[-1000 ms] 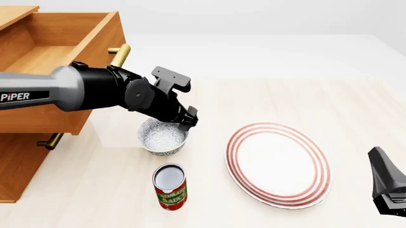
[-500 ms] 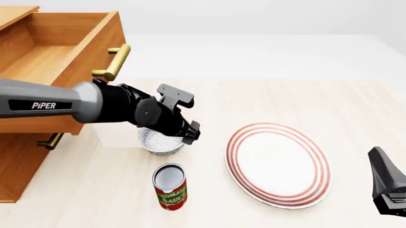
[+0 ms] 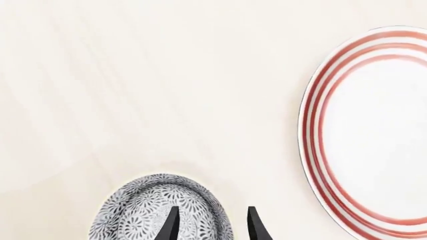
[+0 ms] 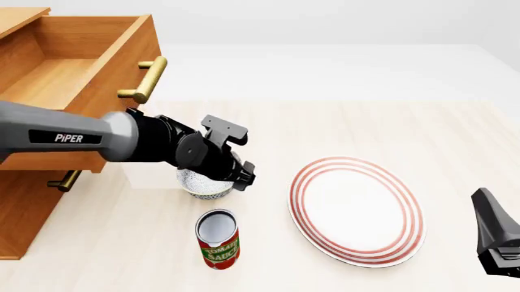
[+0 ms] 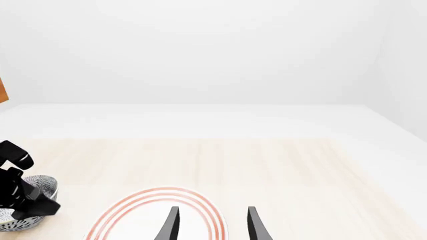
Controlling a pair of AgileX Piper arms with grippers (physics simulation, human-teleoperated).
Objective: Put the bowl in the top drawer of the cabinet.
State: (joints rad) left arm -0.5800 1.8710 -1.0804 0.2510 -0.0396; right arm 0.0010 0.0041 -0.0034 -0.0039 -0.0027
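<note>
While the bowl sits on the counter just at 12 o'clock of the tomato sauce can, the left tool reaches down over it, its 2 fingers parted, one inside the bowl's rim and one outside, not visibly clenched. At 3 o'clock of the bowl lies the red-ringed plate. At 10 o'clock the top drawer of the cabinet stands pulled out. The right tool hovers released off to the right of the plate.
</note>
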